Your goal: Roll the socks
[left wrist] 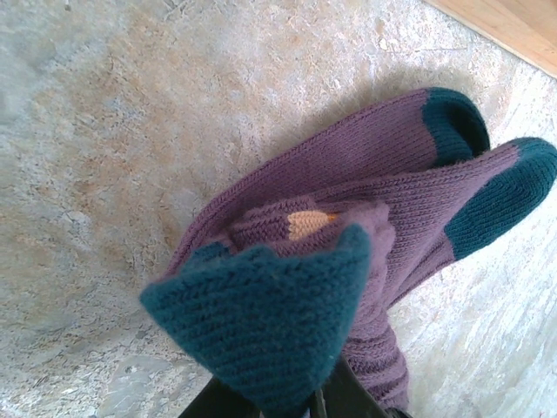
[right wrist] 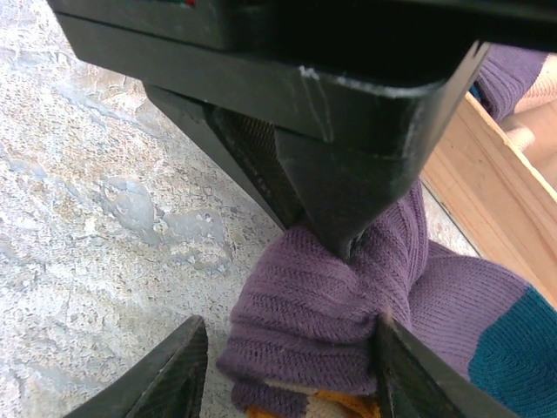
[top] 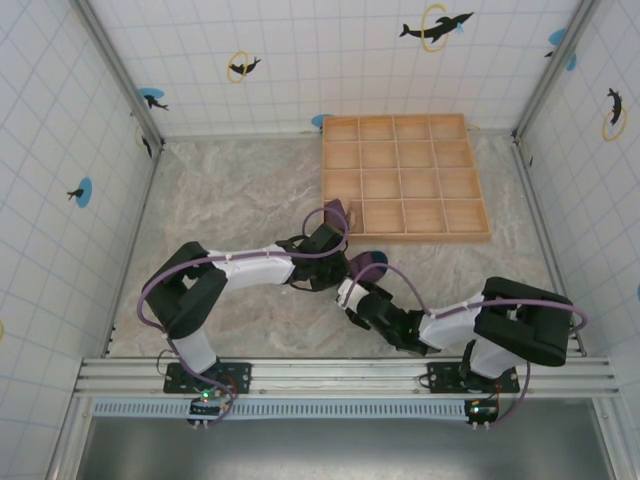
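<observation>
I see the pair of purple knitted socks with teal toes and cuff [left wrist: 365,174] bunched on the mottled grey stone-look tabletop [top: 230,200], near the middle and just in front of the near-left corner of the shallow wooden grid tray [top: 405,236]. Both arms meet over them. The left gripper [top: 332,262] is clenched on the socks: in its wrist view the folded teal cuff and the purple ribbing sit right at its black fingers [left wrist: 348,399], while the two teal toes lie further out on the table, side by side. A small orange patch shows in the fold. My right gripper [right wrist: 287,370] straddles the purple bundle with its jaws parted; one finger [right wrist: 165,374] stands clear of the wool, the other [right wrist: 418,374] is against it. It grips nothing.
</observation>
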`<state>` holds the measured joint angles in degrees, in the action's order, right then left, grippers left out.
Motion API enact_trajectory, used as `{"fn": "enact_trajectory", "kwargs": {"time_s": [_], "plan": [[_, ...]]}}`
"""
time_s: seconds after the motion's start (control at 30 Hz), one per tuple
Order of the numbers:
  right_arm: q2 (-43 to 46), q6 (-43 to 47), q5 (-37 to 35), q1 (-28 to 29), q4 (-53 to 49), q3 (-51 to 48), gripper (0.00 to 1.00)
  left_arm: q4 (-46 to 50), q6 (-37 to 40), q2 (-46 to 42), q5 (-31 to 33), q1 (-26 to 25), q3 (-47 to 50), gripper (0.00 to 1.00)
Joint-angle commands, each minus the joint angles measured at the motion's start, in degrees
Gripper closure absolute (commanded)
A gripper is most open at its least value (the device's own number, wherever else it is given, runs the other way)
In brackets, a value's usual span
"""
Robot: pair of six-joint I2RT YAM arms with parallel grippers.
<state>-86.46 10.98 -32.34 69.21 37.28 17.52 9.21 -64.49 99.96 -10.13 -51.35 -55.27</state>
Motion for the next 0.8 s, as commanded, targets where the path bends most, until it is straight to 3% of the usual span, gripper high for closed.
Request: {"fn": "enact_trajectory", "kwargs": {"time_s": [0.0, 0.17, 0.27, 0.53, 0.63, 0.77], "plan": [[-1.34, -1.85, -0.47, -0.73, 1.21, 0.96, 0.56, 6.12, 0.84, 0.5, -0.96, 0.11, -0.19, 1.0], [-2.33, -5.43, 0.61, -2.39, -0.18, 0.68, 0.71, 5.65, 0.59, -0.19, -1.32, 0.13, 0.22, 1.0], [-2.2, -7.83, 3.26, -3.56, -0.64, 0.4, 0.91, 4.43, 0.25, -0.64, -2.03, 0.12, 0.84, 1.0], [1.82, -21.49, 23.88, -12.9, 1.09, -4.32, 1.0, 2.82, 0.06, -2.35, -2.48, 0.11, 1.12, 0.48], [2.91, -27.2, 32.13, -17.14, 3.42, -6.37, 1.0, 1.67, 0.41, -3.1, -2.53, 0.11, 1.33, 0.4], [2.58, -33.14, 39.31, -21.39, 6.14, -7.99, 1.0, -1.28, 0.86, -4.61, -2.89, 0.11, 2.2, 0.38]]}}
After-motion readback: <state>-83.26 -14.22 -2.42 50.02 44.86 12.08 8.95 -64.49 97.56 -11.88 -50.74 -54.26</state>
